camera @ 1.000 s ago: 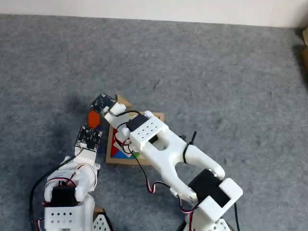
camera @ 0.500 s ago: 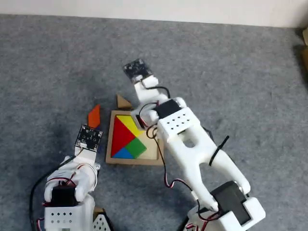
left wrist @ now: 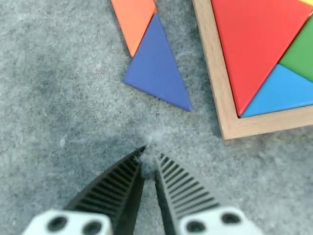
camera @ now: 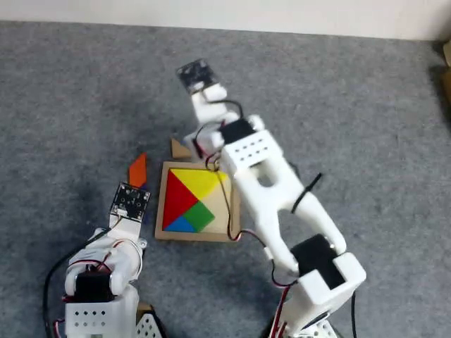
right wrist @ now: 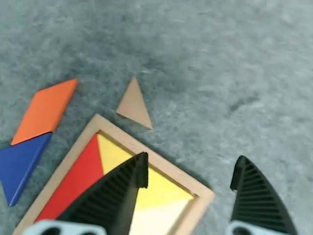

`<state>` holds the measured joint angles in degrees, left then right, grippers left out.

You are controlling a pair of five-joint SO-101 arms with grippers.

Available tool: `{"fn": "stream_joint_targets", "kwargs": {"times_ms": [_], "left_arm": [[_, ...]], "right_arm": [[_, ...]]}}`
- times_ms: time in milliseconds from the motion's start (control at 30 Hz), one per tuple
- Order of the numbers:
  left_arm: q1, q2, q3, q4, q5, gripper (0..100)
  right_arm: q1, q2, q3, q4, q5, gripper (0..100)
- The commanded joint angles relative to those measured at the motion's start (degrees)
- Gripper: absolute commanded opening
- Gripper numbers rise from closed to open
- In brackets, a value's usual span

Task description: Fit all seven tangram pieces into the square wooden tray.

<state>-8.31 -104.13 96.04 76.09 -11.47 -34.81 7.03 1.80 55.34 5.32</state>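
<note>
Surface: your grey surface [camera: 352, 105] carries everything.
Tray: the tray [camera: 190, 236] holds red [camera: 176, 201], yellow [camera: 201, 182], green [camera: 202, 211] and light blue [camera: 180, 224]. The strip by the right arm [camera: 264, 190] is bare wood.
Right end effector: the right end effector [right wrist: 190, 169] is spread wide and empty, above the tray's far rim.
Left end effector: the left end effector [left wrist: 150, 154] is narrow, almost pinched together and empty, with its tips at the surface near a tray corner.
Blue triangle: the blue triangle [left wrist: 159, 73] lies just ahead of your left end effector, long axis running away from it, its tip meeting the orange piece.
Orange piece: the orange piece [left wrist: 133, 17] lies beyond the blue, beside the tray.
Tan triangle: the tan triangle [right wrist: 134, 104] lies just past the tray's far corner, ahead of your right end effector, apex pointing away. The right arm is nearer.
Change: a second ago the right arm lay low across the tray; it has since swung out past the far rim. The left arm [camera: 106, 267] hasn't moved.
</note>
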Motion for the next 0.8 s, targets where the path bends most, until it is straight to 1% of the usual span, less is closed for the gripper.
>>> {"fn": "stream_joint_targets", "kwargs": {"times_ms": [0,233,367,467,567,667,767], "left_arm": [[-0.6,-0.2,1.1,0.4,0.3,0],[-0.6,-0.2,1.1,0.4,0.3,0],[-0.6,-0.2,1.1,0.4,0.3,0],[-0.6,-0.2,1.1,0.4,0.3,0],[-0.4,-0.2,1.1,0.4,0.3,0],[-0.1,-0.2,1.1,0.3,0.3,0],[2.3,-0.2,1.1,0.6,0.4,0]], "right_arm": [[5.3,-1.3,-10.2,11.4,-0.8,27.1],[14.7,-1.5,-11.8,26.9,-0.9,27.0],[20.1,-1.5,-11.7,31.9,-0.9,27.0],[24.0,-2.7,-10.1,32.6,-0.4,27.0],[27.4,-9.4,-3.3,30.6,1.5,27.0],[27.7,-19.6,5.8,27.8,2.7,27.0],[27.7,-28.7,15.3,25.6,2.8,27.0]]}}
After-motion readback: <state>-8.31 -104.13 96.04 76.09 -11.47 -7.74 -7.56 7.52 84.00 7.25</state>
